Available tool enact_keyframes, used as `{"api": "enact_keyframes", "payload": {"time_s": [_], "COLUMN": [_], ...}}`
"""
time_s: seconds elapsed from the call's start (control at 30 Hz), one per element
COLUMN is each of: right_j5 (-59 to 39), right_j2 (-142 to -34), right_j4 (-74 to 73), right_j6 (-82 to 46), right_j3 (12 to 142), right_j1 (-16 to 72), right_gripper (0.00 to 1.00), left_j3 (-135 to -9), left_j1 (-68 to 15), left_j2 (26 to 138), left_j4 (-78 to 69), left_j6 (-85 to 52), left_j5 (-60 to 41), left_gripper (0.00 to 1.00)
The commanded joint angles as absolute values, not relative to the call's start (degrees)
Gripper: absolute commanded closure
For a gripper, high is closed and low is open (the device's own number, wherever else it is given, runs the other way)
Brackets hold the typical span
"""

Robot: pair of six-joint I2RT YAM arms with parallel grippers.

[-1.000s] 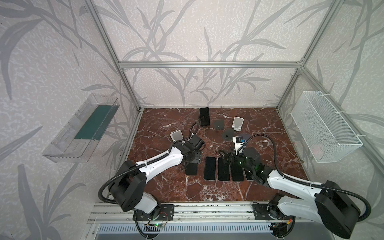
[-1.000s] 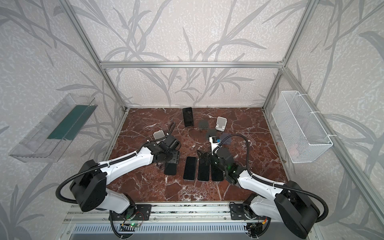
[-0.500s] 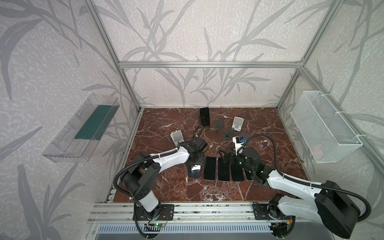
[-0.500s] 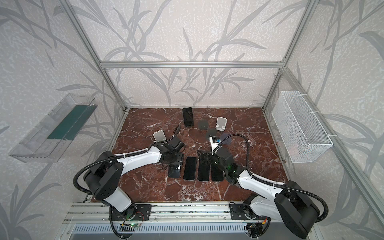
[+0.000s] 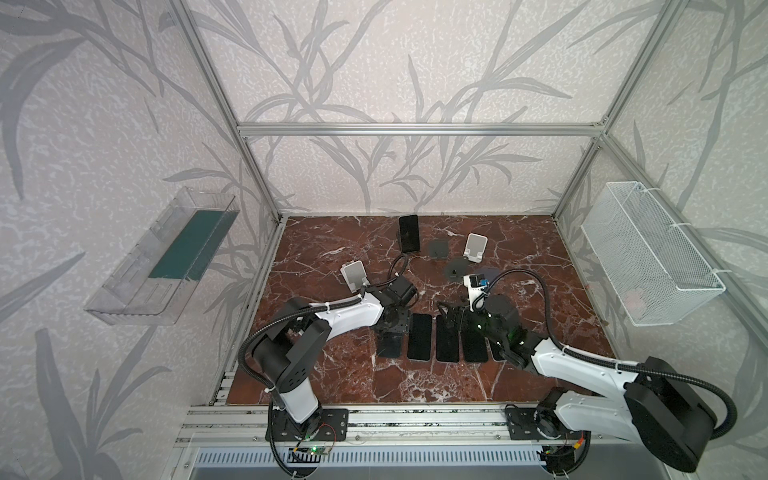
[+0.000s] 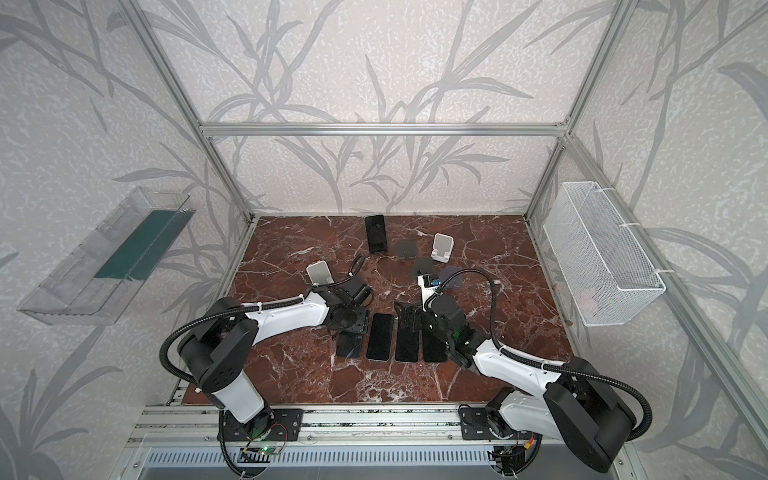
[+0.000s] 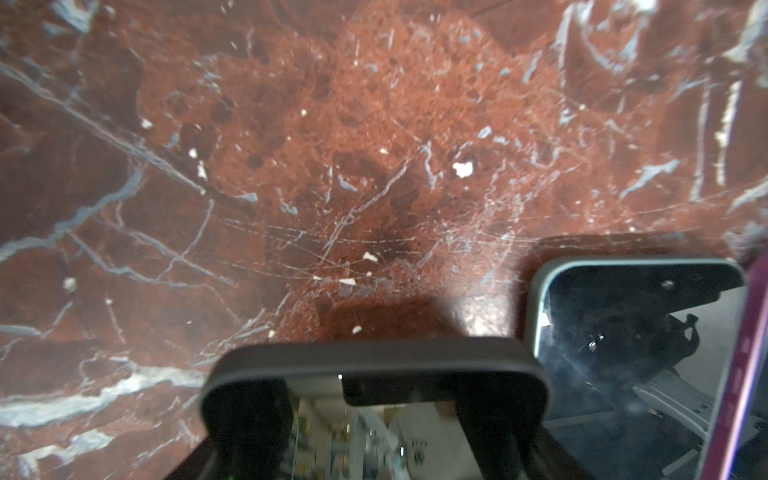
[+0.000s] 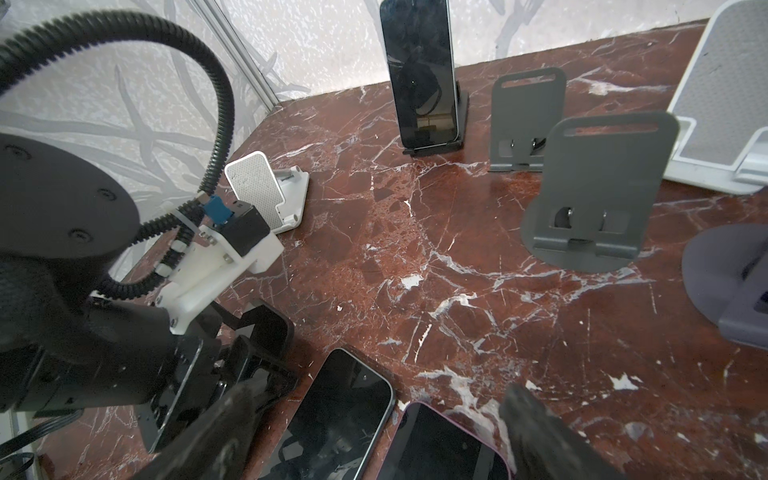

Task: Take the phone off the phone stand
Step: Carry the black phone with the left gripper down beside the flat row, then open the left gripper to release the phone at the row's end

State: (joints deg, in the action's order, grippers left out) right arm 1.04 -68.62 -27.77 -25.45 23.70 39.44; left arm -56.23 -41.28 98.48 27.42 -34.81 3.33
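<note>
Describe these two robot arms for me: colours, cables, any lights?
The left arm and right arm have white shells between black joints. A ribbed black cable loops along each. The left gripper and right gripper are black. A green light glows on the right arm.

My left arm [image 5: 353,319] and right arm [image 5: 582,368]: white shells, black joint housings [image 5: 291,359]. Black ribbed conduit [image 8: 226,108] along each. White wrist bracket [image 8: 220,266], small screws [image 8: 226,258], blue plug [image 8: 216,210] (left arm's). Right gripper [image 8: 381,388] matte black.
</note>
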Motion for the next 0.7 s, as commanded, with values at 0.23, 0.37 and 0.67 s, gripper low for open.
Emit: {"api": "enact_keyframes", "payload": {"time_s": [0.23,0.37,0.67], "right_j5": [1.21,1.19,1.14], "right_j2": [-69.26,-69.43,-69.95], "right_j4": [-27.33,-27.25,-26.49], "right_j6": [-25.04,-25.05,-24.87], "right_j3": [24.98,25.05,25.57], "right_j1": [39.56,39.55,39.63], "right_gripper": [0.07,0.07,0.07], "left_j3": [-58.95,-59.41,-59.52], "left_j1": [-41.66,-41.69,-42.54], "left_j2": [102.16,102.73,103.17], "left_j4": [30.12,31.33,33.21], "left_j6": [-35.91,-36.47,-37.12], "left_j5": [6.18,7.21,7.56], "left_gripper": [0.39,0.35,0.30]}}
